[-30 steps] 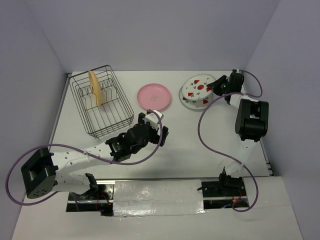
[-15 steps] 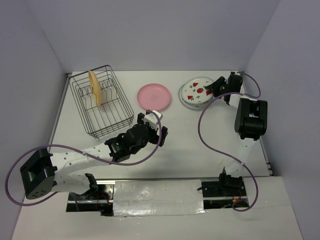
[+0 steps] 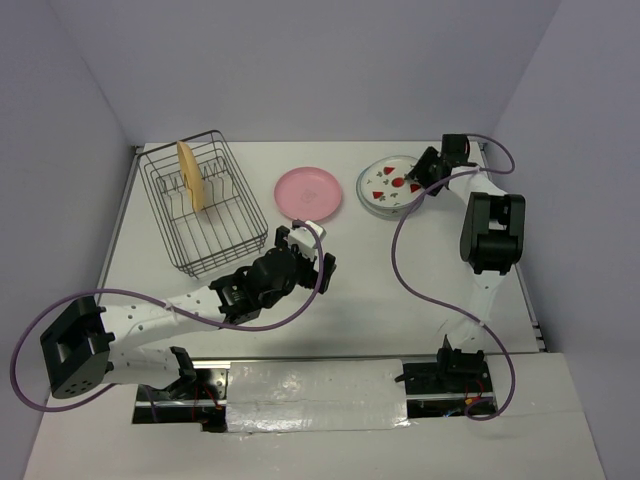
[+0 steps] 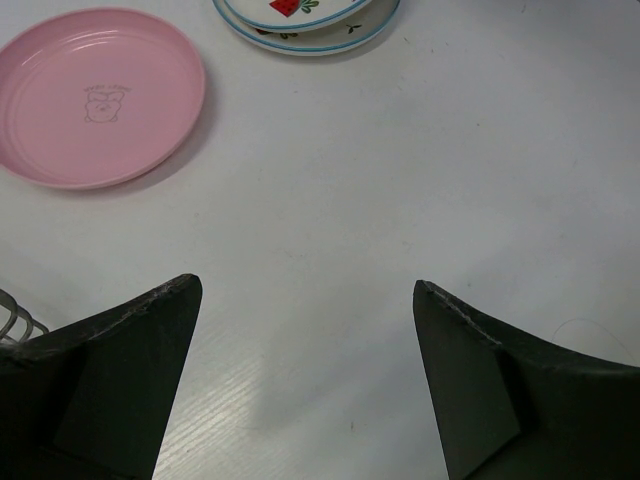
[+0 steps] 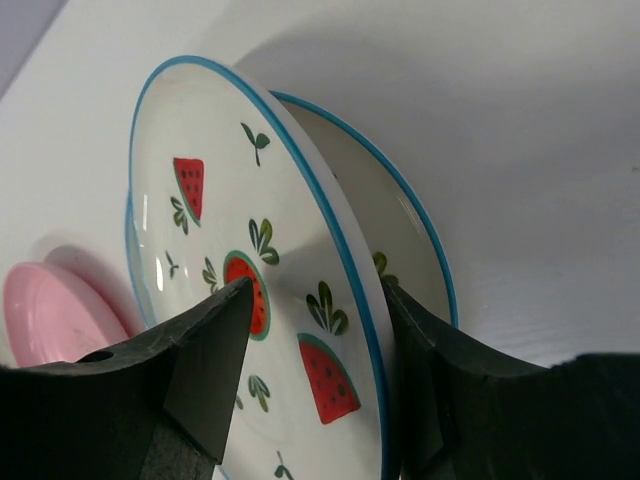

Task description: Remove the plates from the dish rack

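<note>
The white plate with red watermelon marks [image 5: 230, 230] is tilted between my right gripper's [image 5: 318, 290] fingers, one over its face and one under its rim. It lies low over a second blue-rimmed plate [image 5: 415, 235]. In the top view this gripper [image 3: 424, 172] is at the plate's [image 3: 390, 184] right edge. The pink plate [image 3: 309, 192] lies flat on the table. The yellow-orange plate [image 3: 189, 175] stands on edge in the dark wire dish rack [image 3: 232, 240]. My left gripper [image 3: 308, 245] is open and empty, near the rack's front right corner, short of the pink plate [image 4: 95, 95].
The walls of the enclosure close in at the back and on both sides. A purple cable [image 3: 405, 255] loops over the table beside the right arm. A corner of the rack's wire [image 4: 12, 318] shows at the left of the left wrist view.
My right gripper has moved a little left and down, bringing the white plate, still tilted, lower over the plate below. The left arm has barely moved.
</note>
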### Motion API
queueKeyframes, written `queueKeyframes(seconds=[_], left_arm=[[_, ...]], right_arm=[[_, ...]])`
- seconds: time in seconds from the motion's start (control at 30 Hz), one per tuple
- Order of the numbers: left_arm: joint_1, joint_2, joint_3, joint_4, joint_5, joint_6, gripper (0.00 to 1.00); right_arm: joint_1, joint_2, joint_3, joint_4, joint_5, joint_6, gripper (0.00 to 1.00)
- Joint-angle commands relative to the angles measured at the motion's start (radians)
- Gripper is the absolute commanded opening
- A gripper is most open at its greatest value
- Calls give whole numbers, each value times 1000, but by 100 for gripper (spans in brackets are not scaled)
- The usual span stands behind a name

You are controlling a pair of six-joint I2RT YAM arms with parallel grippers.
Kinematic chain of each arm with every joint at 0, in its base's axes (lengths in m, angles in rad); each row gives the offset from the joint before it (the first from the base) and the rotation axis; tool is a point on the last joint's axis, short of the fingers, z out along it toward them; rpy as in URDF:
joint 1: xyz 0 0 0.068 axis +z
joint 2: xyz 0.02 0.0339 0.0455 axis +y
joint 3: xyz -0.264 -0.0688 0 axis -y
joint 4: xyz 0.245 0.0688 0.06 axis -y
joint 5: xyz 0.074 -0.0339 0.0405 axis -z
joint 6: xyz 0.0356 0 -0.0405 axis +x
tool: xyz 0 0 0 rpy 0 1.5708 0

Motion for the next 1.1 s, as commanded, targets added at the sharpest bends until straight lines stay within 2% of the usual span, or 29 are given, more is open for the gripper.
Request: queueKeyframes(seconds=[0.0,0.4,0.67,0.77,0.83,1.07], left_arm=[[4,-28,15,28,0,-4,99],[4,-43,21,5,-23,-1,99],[2,-38,29,-3,-35,2,99],[2,-46,24,-4,-44,5,99],[2,-51,23,-1,-47,6,99],[1,-54,19,-3,-56,10,99]], right_arm=[[19,-2,46,-109,85,-21,60],[42,-13,69,-228,237,-27,62],[51,-2,106,-299,285,-56,64],[53,-10,113,-323,305,-61,66],[55,-21,109,-327,314,-64,73],[56,-1,135,-365,332,-70,74]])
